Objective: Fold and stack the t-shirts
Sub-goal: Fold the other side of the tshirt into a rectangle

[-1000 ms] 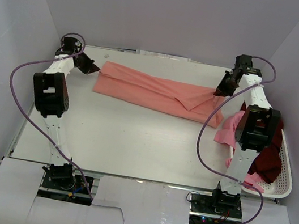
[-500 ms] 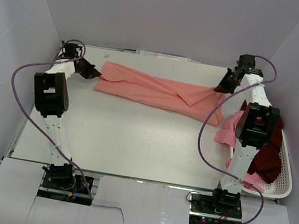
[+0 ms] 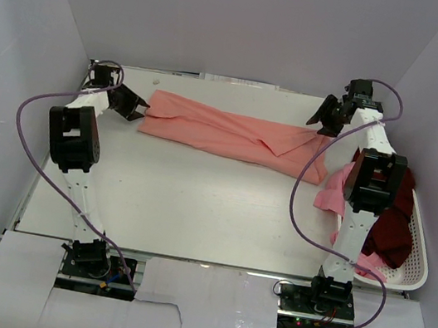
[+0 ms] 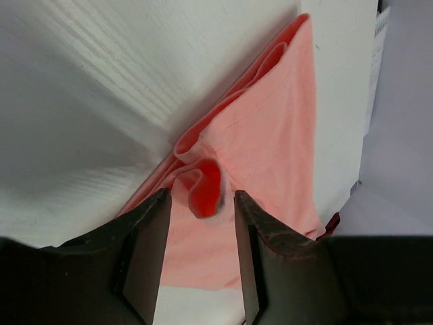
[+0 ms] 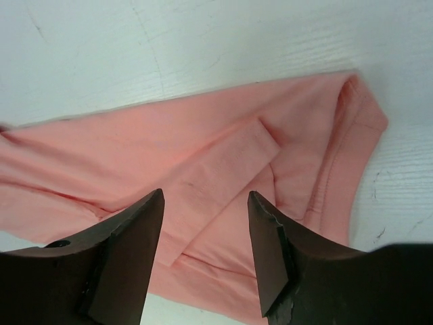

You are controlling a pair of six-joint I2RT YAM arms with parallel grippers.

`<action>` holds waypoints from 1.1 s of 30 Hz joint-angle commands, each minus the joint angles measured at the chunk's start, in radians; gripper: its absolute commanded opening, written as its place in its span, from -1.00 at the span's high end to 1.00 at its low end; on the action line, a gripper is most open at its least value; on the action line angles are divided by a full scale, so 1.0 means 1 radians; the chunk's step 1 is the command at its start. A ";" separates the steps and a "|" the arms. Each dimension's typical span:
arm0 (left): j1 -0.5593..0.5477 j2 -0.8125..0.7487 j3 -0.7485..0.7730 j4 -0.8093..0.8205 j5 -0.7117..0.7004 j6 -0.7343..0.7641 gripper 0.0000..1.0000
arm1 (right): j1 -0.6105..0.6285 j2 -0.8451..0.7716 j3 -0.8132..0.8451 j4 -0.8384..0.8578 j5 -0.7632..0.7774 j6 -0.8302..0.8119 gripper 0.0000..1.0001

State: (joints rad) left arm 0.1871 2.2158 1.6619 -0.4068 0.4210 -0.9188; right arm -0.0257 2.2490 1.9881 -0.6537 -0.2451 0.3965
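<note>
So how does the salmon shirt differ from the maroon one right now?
The salmon shirt lies on the table, toward its far side; the maroon shirt sits in the basket at the right. The salmon shirt is stretched out in a long folded band; the maroon shirt is bunched in a heap, partly hidden behind the right arm. Both are plain cloth, and neither is stacked yet.

Open tabletop (image 3: 196, 202) near, salmon-pink t-shirt (image 3: 224, 134) across the far side, white basket (image 3: 422, 248) along the right edge.
</note>
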 commanded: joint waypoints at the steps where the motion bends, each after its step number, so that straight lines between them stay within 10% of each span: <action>1: 0.021 -0.111 0.041 0.022 -0.021 -0.002 -0.06 | -0.005 -0.028 0.025 0.064 -0.063 -0.005 -0.18; 13: 0.041 -0.099 0.151 0.022 0.039 -0.032 -0.08 | 0.064 -0.181 -0.192 0.105 -0.177 -0.145 -0.20; 33: -0.023 -0.355 -0.211 0.080 0.117 0.012 0.10 | 0.210 -0.215 -0.316 0.006 -0.135 -0.189 0.08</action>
State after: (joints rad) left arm 0.1898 1.9499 1.4788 -0.3553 0.5003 -0.9260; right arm 0.1524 2.1059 1.6886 -0.6342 -0.3717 0.2268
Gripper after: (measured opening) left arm 0.457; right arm 0.463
